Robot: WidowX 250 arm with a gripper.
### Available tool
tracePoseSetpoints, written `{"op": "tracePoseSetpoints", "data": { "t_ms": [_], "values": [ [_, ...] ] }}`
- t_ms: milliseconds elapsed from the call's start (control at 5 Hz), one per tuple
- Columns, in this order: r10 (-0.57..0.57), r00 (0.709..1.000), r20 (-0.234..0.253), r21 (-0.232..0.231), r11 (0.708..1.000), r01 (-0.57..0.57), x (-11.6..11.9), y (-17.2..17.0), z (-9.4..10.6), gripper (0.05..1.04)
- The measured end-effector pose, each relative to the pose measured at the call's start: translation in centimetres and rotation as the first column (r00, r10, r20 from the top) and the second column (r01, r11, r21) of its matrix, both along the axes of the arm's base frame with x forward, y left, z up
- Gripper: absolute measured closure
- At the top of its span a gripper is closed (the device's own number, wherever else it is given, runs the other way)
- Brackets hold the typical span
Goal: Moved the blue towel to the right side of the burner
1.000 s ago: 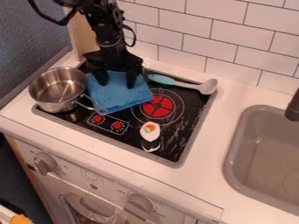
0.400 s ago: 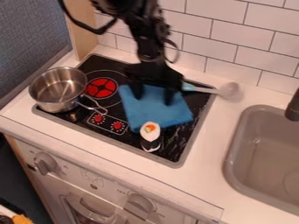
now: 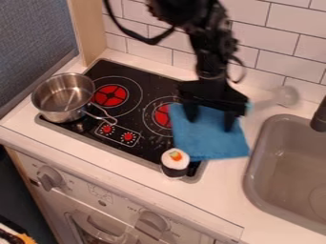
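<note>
My gripper is at the right part of the stove, its two fingertips spread apart and resting on the blue towel. The blue towel lies across the stove's right edge, partly on the cooktop and partly on the white counter, close to the sink. Its left edge overlaps the right burner, whose red centre shows just left of the cloth. The upper part of the towel is hidden behind the gripper.
A steel pot stands at the stove's left, beside the left burner. A sushi piece touches the towel's lower left corner. The spoon is behind the gripper's right side, and the sink lies right.
My gripper has moved right, and the towel has slid right with it, uncovering the left burner. The sushi piece has shifted right and toward the front edge; the spoon has shifted right.
</note>
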State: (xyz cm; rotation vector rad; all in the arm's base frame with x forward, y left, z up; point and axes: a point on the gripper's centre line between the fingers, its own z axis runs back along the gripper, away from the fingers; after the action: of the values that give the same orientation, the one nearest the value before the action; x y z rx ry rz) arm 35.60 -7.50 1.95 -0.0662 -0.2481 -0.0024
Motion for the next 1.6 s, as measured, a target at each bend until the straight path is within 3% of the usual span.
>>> {"op": "tracePoseSetpoints", "data": {
  "t_ms": [200,600,1400,1600],
  "values": [
    [-0.030,1.000,-0.007,-0.003,1.000,0.030,0.3,-1.6,0.0,0.085],
    [-0.020,1.000,-0.019,0.002,1.000,0.020,0.2,-1.2,-0.1,0.085],
    [0.061,0.991,0.116,-0.013,0.998,-0.060,-0.6,1.7,8.7,0.085],
    [0.050,0.989,0.141,-0.011,0.999,-0.049,-0.9,1.5,10.0,0.085]
  ]
}}
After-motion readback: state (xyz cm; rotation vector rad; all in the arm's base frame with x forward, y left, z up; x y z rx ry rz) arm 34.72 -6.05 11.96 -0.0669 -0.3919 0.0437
